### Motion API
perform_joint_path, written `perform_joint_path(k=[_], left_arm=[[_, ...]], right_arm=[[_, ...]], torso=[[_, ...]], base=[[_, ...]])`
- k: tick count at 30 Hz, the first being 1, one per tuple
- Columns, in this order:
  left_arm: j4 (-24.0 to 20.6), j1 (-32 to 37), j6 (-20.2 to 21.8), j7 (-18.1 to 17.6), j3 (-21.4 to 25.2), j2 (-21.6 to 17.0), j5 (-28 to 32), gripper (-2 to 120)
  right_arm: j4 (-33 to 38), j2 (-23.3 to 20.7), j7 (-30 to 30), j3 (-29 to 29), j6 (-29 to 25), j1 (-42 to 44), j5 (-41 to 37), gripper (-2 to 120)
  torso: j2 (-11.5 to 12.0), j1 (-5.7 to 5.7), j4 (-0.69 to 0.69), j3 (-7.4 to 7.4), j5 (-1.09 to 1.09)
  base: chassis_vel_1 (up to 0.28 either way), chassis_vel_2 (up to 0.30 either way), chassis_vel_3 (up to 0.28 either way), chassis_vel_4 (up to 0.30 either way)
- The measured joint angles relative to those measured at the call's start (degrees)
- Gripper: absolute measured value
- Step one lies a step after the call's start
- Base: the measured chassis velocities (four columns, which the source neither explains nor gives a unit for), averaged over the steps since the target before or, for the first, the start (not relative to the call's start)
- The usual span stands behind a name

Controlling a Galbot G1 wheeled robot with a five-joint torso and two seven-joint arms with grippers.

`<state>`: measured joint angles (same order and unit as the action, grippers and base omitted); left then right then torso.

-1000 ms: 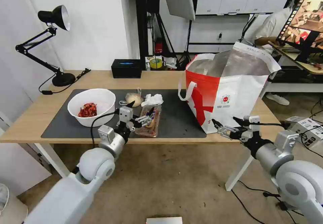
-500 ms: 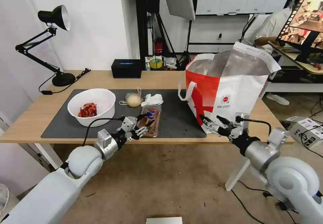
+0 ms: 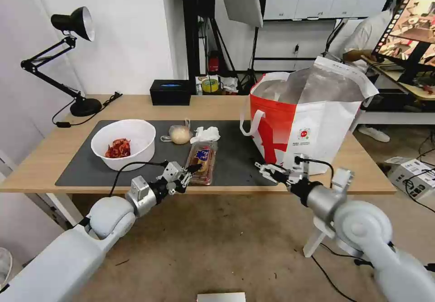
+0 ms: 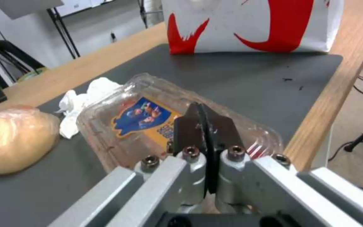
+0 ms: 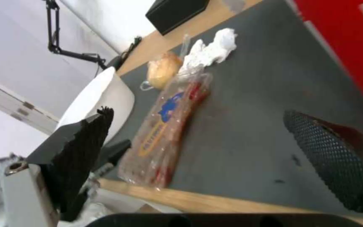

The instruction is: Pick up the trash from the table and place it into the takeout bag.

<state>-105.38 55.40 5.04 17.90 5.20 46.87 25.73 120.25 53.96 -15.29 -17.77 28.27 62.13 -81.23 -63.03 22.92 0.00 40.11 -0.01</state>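
two grippers at the table's (image 3: 217,104) near edge. left gripper (image 4: 204,121) clenched, fingertips pressed together over the near end of the clear clamshell tray (image 3: 201,156), nothing visibly grasped. beyond it: crumpled tissue (image 3: 205,133), bagged beige lump (image 3: 179,134), white bowl (image 3: 123,143) holding red scraps. right gripper (image 3: 267,171) released, just before the takeout bag (image 3: 304,120), foil lining showing.

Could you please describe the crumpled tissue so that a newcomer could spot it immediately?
On the dark mat of the wooden table, look between the white bowl and the takeout bag. The crumpled tissue lies beside the bagged beige lump, behind the clear clamshell tray: pure white, soft, shapeless.
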Motion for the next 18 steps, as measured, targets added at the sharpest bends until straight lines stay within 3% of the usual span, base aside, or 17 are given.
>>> perform_joint_path(k=[10, 18], left_arm=[[1.07, 0.56, -1.33, 0.78, 0.05, -0.18, -0.58, 0], [1.45, 0.80, -1.57, 1.15, 0.19, -0.27, -1.20, 0]], right_arm=[[-5.21, 2.47, -10.88, 5.96, 2.98, -11.46, -11.56, 100], [-8.26, 5.56, -19.78, 9.71, 6.35, -17.26, -16.11, 100]], torso=[[0.00, 0.00, 0.00, 0.00, 0.00], [0.00, 0.00, 0.00, 0.00, 0.00]], base=[[0.000, 0.000, 0.000, 0.000], [0.000, 0.000, 0.000, 0.000]])
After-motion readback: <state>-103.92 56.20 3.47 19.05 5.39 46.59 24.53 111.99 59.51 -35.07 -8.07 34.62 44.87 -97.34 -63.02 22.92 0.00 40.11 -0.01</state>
